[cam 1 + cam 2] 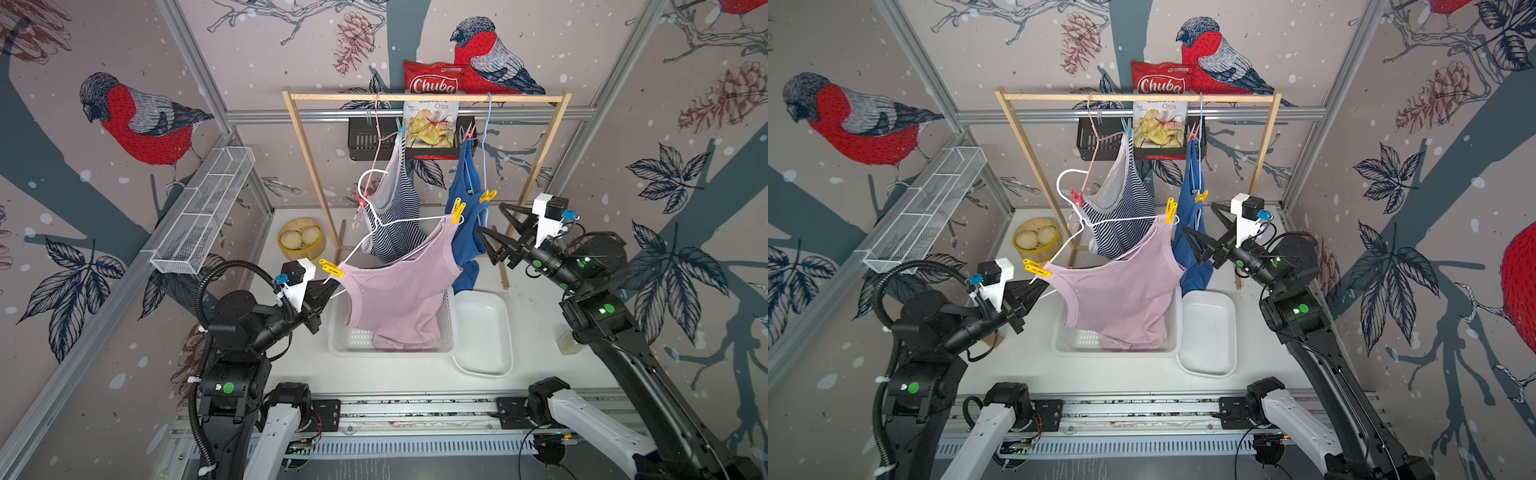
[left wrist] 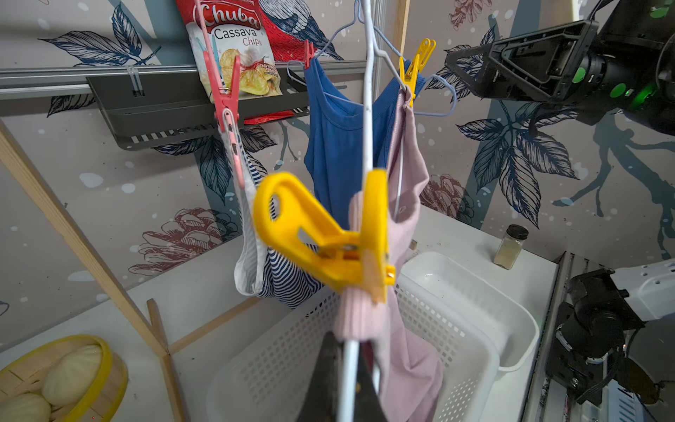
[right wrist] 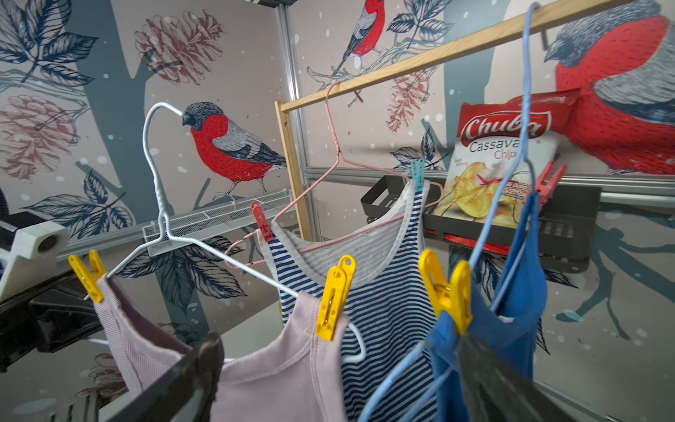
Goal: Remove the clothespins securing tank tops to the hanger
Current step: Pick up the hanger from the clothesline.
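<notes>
The left pincer (image 1: 332,286) was clamped shut on the wire of the white hanger (image 3: 159,204). It gripped just beside a yellow clothespin (image 1: 331,268) that pinned one strap of the mauve-pink tank top (image 1: 399,291) to that wire. In the left wrist view this clothespin looked large and blurred, biting both strap and wire right above the closed fingers (image 2: 327,383). A second yellow clothespin (image 1: 458,211) held the other strap at the hanger's far shoulder. The hanger hung tilted, its hook in the air clear of the wooden rail (image 1: 332,97). The top's hem drooped into the white basket (image 1: 353,336) on the surface (image 1: 540,324), and a white tub (image 1: 484,332) sat just beside the basket.

The right pincer (image 1: 494,220) was spread wide with nothing between its jaws, close to the blue tank top (image 1: 461,183); whether it touched the cloth could not be told. That top hung from a light-blue hanger (image 3: 526,73) hooked on the rail. A third yellow clothespin (image 1: 487,195) fixed it lower down and a red clothespin (image 1: 468,132) higher up.

The striped tank top (image 1: 399,232) hung from a pink hanger (image 3: 330,117), also on the rail. A teal clothespin (image 1: 400,126) gripped its upper strap and a second red clothespin (image 1: 362,202) its lower one. All six pegs were clipped in place.
</notes>
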